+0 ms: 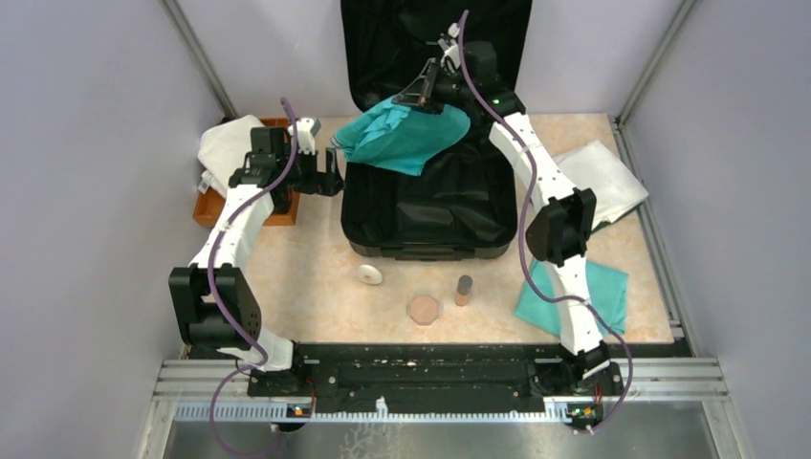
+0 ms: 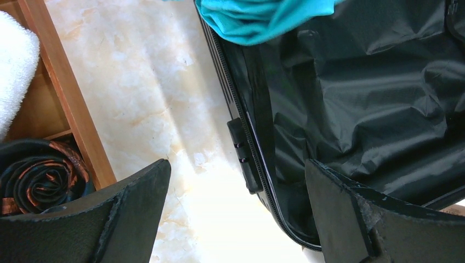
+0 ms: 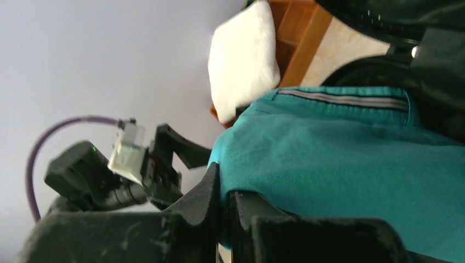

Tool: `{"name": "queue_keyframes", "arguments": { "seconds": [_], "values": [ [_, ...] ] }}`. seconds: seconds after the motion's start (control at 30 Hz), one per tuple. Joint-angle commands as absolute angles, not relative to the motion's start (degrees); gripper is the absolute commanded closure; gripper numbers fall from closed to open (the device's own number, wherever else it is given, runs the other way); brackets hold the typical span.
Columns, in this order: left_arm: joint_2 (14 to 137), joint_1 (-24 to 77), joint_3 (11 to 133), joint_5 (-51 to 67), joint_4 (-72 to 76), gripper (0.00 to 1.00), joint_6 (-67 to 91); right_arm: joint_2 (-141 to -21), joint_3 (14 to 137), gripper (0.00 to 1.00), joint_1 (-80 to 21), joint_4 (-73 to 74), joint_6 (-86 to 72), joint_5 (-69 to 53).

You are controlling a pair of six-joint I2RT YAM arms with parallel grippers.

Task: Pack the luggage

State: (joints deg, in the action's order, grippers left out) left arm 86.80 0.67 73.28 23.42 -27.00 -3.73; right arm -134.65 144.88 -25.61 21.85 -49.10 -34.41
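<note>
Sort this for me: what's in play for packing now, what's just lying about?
In play: open black hard-shell suitcase; teal fabric garment, gripped by right end effector.
Lying about: small white disc, pink octagonal puck, short brown cylinder, flat teal cloth.

Black luggage lies open mid-table — lid upright, lining partly covered.

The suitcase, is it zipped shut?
No, the luggage lies wide open on the table with its lid standing up at the back, and a teal garment hangs over its black lining.
</note>
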Motion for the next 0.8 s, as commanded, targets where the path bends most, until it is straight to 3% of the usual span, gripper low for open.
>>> {"name": "queue_keyframes", "arguments": {
  "seconds": [0.0,0.13,0.3,0.47,0.67,0.77],
  "values": [
    [87.0,0.4,74.7,22.6,-24.3,0.02,-1.7,-125.9,142.6,1.00,-26.9,23.3,-40.0,-37.5],
    [87.5,-1.6,76.0,23.4,-23.9,0.02,2.4,-131.5,151.4,1.00,-26.5,24.2,-43.5,-36.6],
    [88.4,-1.7,76.1,25.2,-22.0,0.02,6.2,-133.0,145.8,1.00,-26.8,2.1,-52.9,-31.5],
    [91.5,-2.7,79.7,26.7,-24.7,0.02,9.5,-138.7,157.4,1.00,-26.6,-8.7,-57.8,-31.1],
    [89.3,-8.4,79.1,31.9,-20.4,0.02,14.4,-122.3,139.3,1.00,-29.0,-4.3,-46.1,-48.9],
    [87.0,-9.7,77.6,32.0,-18.4,0.02,14.8,-112.3,123.0,1.00,-29.6,2.8,-36.4,-56.7]
  ]
}}
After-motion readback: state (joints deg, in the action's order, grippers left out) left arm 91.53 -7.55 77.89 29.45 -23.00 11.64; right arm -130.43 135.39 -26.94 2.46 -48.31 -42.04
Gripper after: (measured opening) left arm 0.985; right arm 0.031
